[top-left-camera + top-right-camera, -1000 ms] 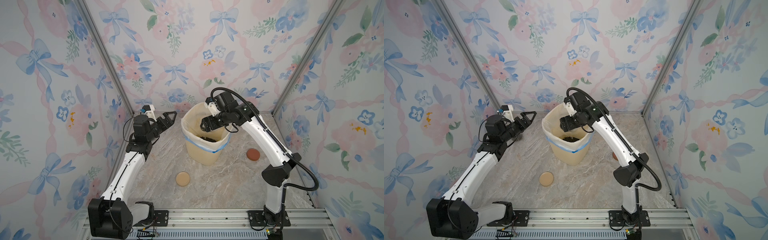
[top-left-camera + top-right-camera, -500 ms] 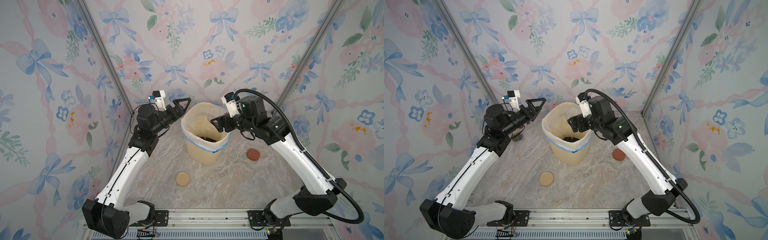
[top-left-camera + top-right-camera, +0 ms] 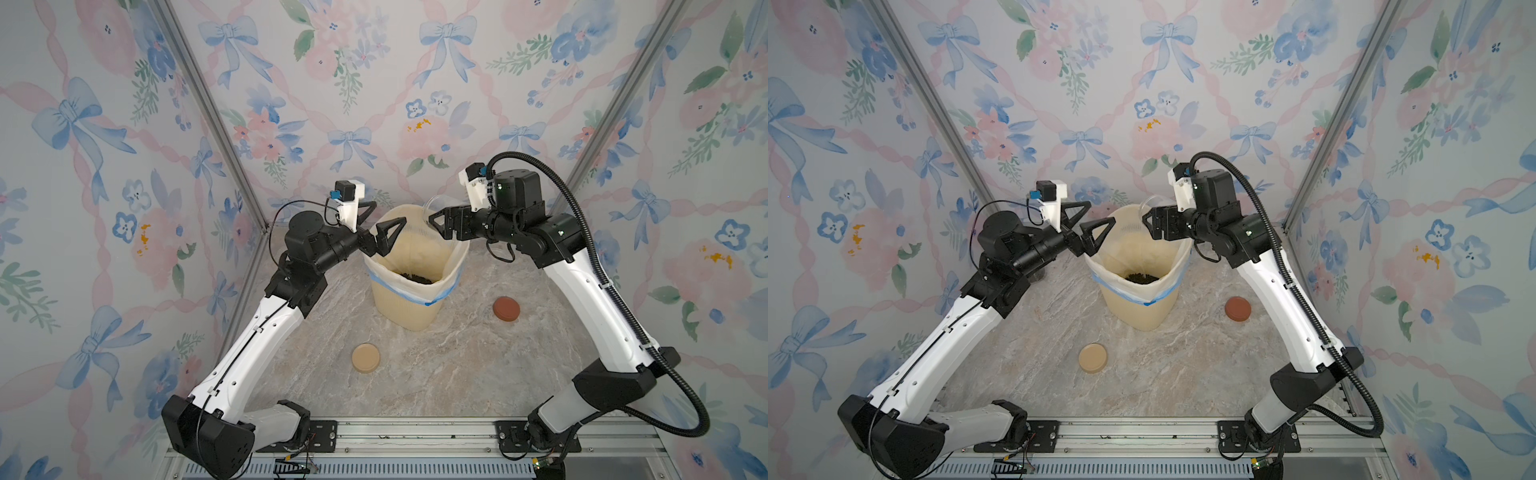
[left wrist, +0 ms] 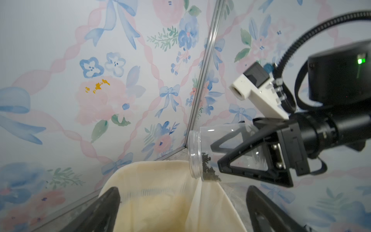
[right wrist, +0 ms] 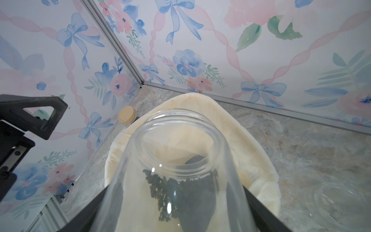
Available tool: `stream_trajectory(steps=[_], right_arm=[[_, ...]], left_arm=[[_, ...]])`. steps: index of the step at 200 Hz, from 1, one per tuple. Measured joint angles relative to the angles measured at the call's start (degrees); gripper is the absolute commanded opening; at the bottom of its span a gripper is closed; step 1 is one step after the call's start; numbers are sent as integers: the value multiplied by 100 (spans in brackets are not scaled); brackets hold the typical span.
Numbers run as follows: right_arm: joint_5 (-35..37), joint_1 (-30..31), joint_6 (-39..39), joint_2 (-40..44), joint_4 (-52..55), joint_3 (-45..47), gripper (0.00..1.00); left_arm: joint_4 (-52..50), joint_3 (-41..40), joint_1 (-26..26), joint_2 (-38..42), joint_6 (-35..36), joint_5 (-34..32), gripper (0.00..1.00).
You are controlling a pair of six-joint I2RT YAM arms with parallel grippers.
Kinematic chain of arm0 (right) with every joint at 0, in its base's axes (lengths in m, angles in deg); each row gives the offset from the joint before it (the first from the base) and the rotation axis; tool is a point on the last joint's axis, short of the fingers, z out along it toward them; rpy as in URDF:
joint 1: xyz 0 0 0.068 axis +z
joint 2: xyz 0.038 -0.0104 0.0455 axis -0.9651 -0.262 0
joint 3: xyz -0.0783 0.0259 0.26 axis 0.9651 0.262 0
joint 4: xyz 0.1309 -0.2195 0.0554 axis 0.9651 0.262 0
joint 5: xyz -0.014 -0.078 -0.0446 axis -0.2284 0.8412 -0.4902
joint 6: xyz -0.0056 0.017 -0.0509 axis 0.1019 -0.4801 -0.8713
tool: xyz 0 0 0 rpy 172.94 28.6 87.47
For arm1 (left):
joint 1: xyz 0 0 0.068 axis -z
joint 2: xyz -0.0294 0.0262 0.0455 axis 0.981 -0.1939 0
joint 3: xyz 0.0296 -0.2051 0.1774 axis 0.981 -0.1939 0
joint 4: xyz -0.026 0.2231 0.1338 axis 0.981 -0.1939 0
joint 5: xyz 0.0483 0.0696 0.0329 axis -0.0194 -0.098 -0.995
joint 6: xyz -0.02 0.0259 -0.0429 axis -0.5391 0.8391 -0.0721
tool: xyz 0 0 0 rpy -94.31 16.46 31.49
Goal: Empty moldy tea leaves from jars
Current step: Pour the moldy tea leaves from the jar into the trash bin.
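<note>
My right tool clamped on open jar, lying sideways over bin rim | my left tool jaws apart, empty, by opposite rim | tea leaves heaped at jar mouth | risk: mouth near rim edge, crumbs may land on counter; smooth glass may slip | room: walls close behind, counter open in front.

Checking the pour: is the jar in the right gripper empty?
Not empty. The jar, tipped sideways over the bin, holds dark tea leaves near its mouth.
</note>
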Motion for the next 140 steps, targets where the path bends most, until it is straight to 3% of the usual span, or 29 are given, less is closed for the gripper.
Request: stream_trajectory(steps=[30,66,101,140], right_arm=[[-297,2,122,-535,680,-835,62],[-470,7,160,-925,1388,-1250,62],[-573,7,160,-1091,1860,-1650,62],[-721,7,162,-1178,2184,-2035,62]], left_arm=[[52,-48,109,-37,1786,155,98],[210,-2,297,-326,3338,470,98],[214,223,328,-780,4113,758,98],[129,586,332,-1080,4426,1045,98]])
